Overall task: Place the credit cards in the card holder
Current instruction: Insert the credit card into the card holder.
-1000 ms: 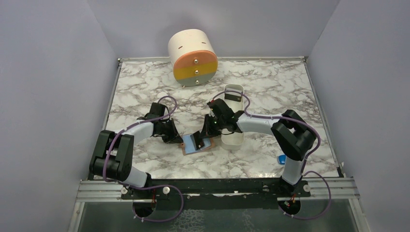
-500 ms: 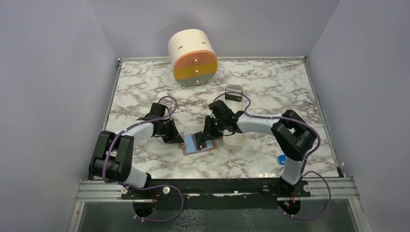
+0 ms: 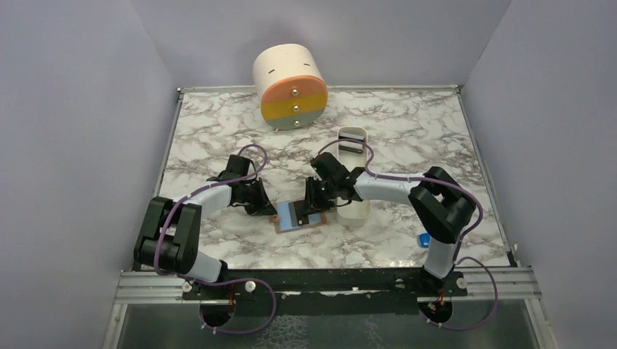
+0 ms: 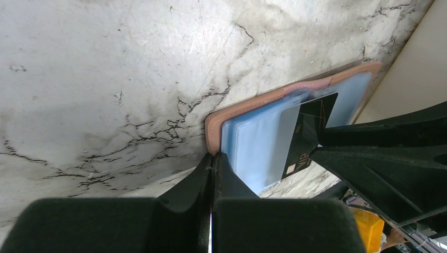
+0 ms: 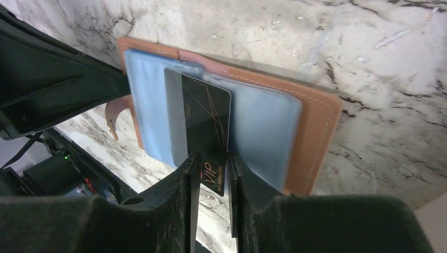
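The tan card holder lies open on the marble table, its light-blue pockets facing up. My right gripper is partly open around a black credit card marked VIP. The card's far end sits under a translucent blue pocket. My left gripper is shut on the card holder's tan edge, on the side opposite the card. In the top view the left gripper and the right gripper flank the holder. Another dark card lies in the tray's far end.
A long white tray stands just right of the holder, against the right arm. A cream cylinder with an orange, yellow and grey face stands at the back. A small blue block lies by the right arm's base.
My right gripper has shifted slightly left and lower, and the black card has gone from tilted above the holder to lying flatter and further over its pockets. The left gripper has stayed put.
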Controlling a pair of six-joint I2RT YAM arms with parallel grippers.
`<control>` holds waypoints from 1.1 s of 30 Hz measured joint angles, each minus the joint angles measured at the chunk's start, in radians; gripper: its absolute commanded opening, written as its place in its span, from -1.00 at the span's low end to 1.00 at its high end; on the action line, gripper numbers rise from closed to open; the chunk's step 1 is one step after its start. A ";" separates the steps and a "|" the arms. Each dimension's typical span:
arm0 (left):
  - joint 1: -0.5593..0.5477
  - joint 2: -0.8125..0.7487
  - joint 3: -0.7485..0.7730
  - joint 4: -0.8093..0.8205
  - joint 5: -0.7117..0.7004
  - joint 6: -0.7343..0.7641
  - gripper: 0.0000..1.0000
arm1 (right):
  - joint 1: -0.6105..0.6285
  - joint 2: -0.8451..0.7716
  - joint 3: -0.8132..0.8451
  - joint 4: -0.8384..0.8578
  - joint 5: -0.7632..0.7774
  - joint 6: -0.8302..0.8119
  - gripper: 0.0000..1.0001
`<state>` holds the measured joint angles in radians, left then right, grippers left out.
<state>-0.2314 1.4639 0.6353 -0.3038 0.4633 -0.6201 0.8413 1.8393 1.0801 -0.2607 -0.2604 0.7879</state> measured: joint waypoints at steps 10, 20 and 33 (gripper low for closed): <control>0.000 0.000 -0.001 0.002 0.000 -0.002 -1.00 | 0.027 0.021 0.075 -0.029 0.001 -0.001 -0.54; 0.000 0.000 -0.003 0.005 0.002 -0.002 -1.00 | 0.057 0.071 0.126 -0.044 0.005 -0.007 -0.63; 0.000 0.000 -0.004 0.011 0.004 -0.002 -1.00 | 0.069 0.080 0.123 -0.042 0.020 -0.023 -0.32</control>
<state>-0.2317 1.4639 0.6315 -0.2932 0.4675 -0.6220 0.9108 1.9194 1.2034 -0.3023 -0.2405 0.7647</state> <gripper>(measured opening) 0.010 0.248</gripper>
